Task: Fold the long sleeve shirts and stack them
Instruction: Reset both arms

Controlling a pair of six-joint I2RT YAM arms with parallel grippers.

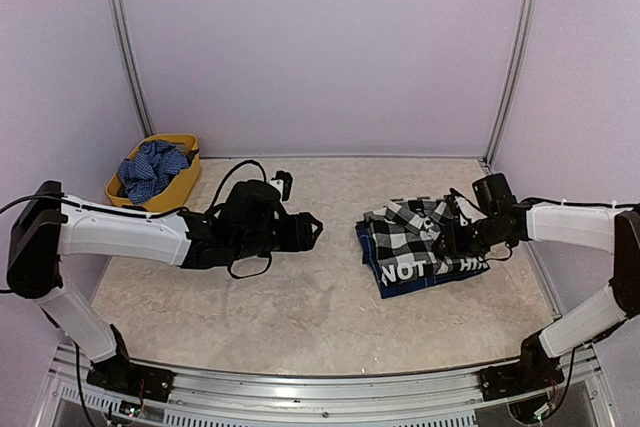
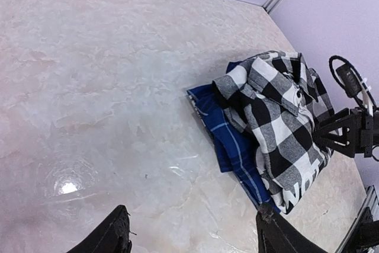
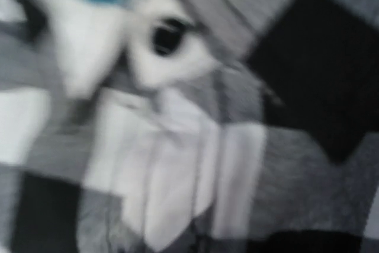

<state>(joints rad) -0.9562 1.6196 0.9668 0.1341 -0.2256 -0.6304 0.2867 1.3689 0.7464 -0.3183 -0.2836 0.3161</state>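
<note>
Two folded long sleeve shirts lie stacked right of centre: the black-and-white check shirt (image 1: 408, 235) (image 2: 278, 117), its white lettering toward the front, rests on the navy blue plaid shirt (image 1: 385, 269) (image 2: 228, 140). My left gripper (image 1: 316, 230) (image 2: 192, 232) hovers open over bare tabletop, left of the stack, with nothing between its fingers. My right gripper (image 1: 447, 237) (image 2: 334, 134) is pressed against the check shirt's right side. The right wrist view is only a blurred close-up of check cloth (image 3: 177, 164), and its fingers do not show.
A yellow basket (image 1: 185, 182) holding blue patterned cloth (image 1: 150, 169) stands at the back left. Metal frame posts and pale walls close the back and sides. A metal rail runs along the near table edge (image 1: 300, 387).
</note>
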